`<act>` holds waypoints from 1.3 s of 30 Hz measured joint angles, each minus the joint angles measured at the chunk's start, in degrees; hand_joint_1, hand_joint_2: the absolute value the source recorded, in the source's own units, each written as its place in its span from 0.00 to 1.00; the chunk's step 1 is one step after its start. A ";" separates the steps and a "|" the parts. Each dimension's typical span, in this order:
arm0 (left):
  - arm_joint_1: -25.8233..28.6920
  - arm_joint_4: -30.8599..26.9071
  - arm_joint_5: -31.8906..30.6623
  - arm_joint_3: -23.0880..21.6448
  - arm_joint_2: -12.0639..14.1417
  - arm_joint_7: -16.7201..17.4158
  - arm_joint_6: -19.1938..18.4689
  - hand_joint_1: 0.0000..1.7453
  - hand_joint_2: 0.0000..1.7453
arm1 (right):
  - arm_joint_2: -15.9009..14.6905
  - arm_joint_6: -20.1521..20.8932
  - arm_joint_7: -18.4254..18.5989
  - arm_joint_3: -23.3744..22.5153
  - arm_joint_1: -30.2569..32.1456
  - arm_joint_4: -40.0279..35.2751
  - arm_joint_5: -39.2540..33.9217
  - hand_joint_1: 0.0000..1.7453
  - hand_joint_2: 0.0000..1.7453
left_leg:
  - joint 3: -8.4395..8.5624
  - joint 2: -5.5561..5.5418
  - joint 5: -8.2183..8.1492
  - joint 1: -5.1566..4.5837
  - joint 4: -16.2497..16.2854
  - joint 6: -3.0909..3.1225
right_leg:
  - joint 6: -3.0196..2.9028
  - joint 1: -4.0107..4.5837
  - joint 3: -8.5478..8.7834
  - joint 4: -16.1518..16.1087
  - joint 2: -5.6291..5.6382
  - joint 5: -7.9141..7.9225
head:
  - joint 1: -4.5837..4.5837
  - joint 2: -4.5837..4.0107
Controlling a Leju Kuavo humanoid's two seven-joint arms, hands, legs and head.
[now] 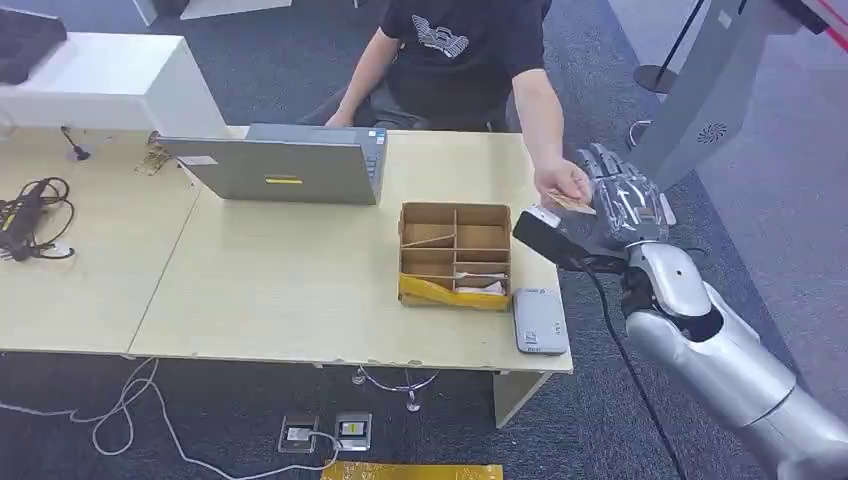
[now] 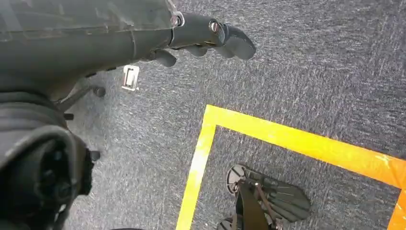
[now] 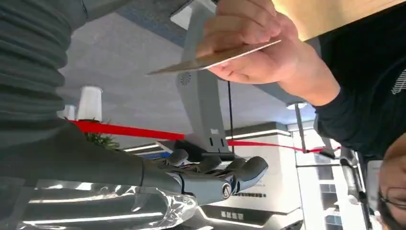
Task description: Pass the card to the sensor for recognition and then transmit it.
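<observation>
A person's hand (image 1: 556, 181) pinches the thin tan card (image 1: 571, 203) just past the desk's right edge. My right hand (image 1: 612, 208) is raised right beside it, palm toward the card. In the right wrist view the card (image 3: 215, 60) sits between the person's fingers (image 3: 249, 33), and my right hand (image 3: 210, 179) lies apart from it with fingers spread and nothing in them. The grey card sensor (image 1: 540, 321) lies flat on the desk's front right corner. My left hand (image 2: 201, 38) hangs over the carpet, fingers extended and holding nothing.
A cardboard box with compartments (image 1: 455, 255) stands left of the sensor. A grey laptop (image 1: 285, 165) sits at the back of the desk (image 1: 260, 290), with the seated person (image 1: 450, 50) behind it. Cables (image 1: 35, 215) lie far left. A grey stand (image 1: 700, 90) rises at the right.
</observation>
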 joint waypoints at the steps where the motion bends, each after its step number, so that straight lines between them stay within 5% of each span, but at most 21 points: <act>1: 0.00 0.00 0.11 0.00 0.00 0.00 0.09 0.00 0.00 | 0.46 0.00 -0.09 0.26 -0.30 0.40 0.13 0.00 1.00 | 0.00 0.00 0.00 0.00 0.00 0.00 | 0.00 0.00 0.00 0.00 0.00 0.00 | 0.00 0.00; 7: 0.02 0.00 0.55 0.04 0.00 0.00 0.28 0.00 0.00 | 2.54 -0.07 -0.50 1.20 -1.47 2.14 0.46 0.00 1.00 | 0.01 0.00 0.00 0.00 0.00 0.00 | 0.00 0.00 0.00 0.00 0.01 0.00 | 0.00 0.00; 8: 0.02 0.00 0.55 0.04 0.00 0.00 0.31 0.00 0.00 | 2.80 -0.07 -0.52 1.42 -1.60 2.43 0.46 0.88 1.00 | 0.01 0.00 0.00 0.00 0.00 0.00 | 0.00 0.00 0.00 0.00 0.01 0.00 | 0.00 0.00; 9: 0.02 0.00 0.55 0.04 0.00 0.00 0.31 0.00 0.00 | 2.93 -0.07 -0.54 1.60 -1.66 2.67 0.46 1.00 1.00 | 0.01 0.00 0.00 0.00 0.00 0.00 | 0.00 0.00 0.00 0.00 0.00 0.00 | 0.02 0.00; 39: 0.10 0.33 1.07 0.20 -0.15 0.09 0.74 0.00 0.00 | 5.12 1.22 -1.84 2.27 -3.45 6.32 0.42 1.00 1.00 | 0.00 0.00 0.00 0.00 0.00 0.00 | 0.00 0.00 -0.02 0.00 0.01 0.00 | 0.00 0.00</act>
